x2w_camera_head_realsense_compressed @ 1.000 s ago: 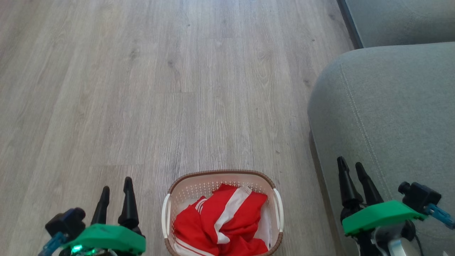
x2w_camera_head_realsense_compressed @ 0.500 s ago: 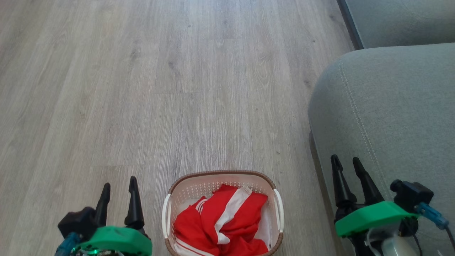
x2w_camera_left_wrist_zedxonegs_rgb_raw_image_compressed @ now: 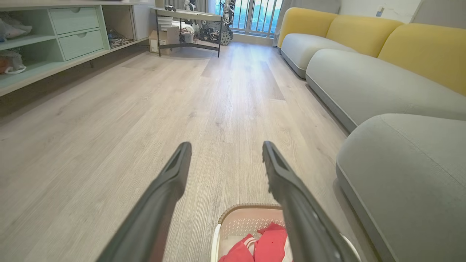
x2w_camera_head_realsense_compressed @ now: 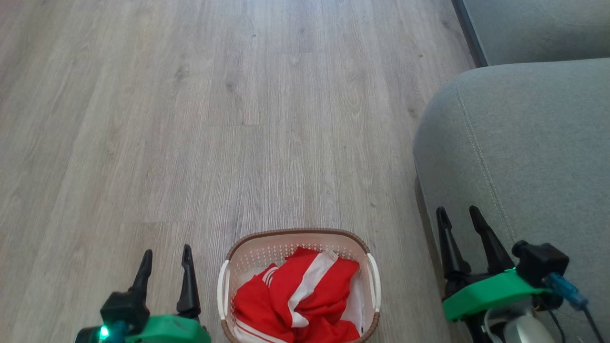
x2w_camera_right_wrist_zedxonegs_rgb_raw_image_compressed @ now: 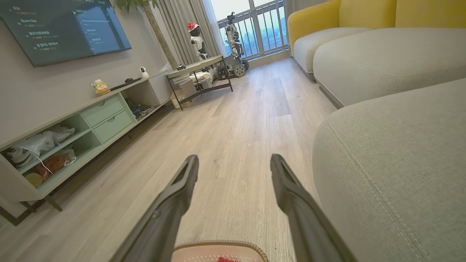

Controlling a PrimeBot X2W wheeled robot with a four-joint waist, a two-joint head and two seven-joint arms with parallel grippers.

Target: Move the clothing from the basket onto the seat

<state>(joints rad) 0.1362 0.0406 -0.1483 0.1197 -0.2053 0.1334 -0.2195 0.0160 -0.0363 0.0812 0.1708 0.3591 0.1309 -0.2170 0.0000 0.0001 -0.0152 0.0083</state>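
Note:
The red clothing (x2w_camera_head_realsense_compressed: 298, 297) with white stripes lies crumpled in the pinkish-beige basket (x2w_camera_head_realsense_compressed: 295, 238) with its brown rim, on the floor at the bottom middle of the head view. The left wrist view shows the clothing (x2w_camera_left_wrist_zedxonegs_rgb_raw_image_compressed: 269, 243) and basket (x2w_camera_left_wrist_zedxonegs_rgb_raw_image_compressed: 247, 209) low between my fingers. The grey-green seat (x2w_camera_head_realsense_compressed: 524, 152) fills the right side. My left gripper (x2w_camera_head_realsense_compressed: 167, 255) stands open just left of the basket, holding nothing. My right gripper (x2w_camera_head_realsense_compressed: 456, 212) stands open at the seat's front edge, right of the basket, also holding nothing. Only part of the basket and a bit of the clothing show in the right wrist view.
Pale wooden floor (x2w_camera_head_realsense_compressed: 214, 119) stretches ahead. A second sofa cushion (x2w_camera_head_realsense_compressed: 538, 28) lies beyond the seat. A low cabinet (x2w_camera_right_wrist_zedxonegs_rgb_raw_image_compressed: 72, 134) with drawers runs along the left wall, with a small table (x2w_camera_right_wrist_zedxonegs_rgb_raw_image_compressed: 198, 69) past it.
My left gripper has shifted right toward the basket and lower in the head view. My right gripper has edged left and slightly up. Basket and clothing have not moved.

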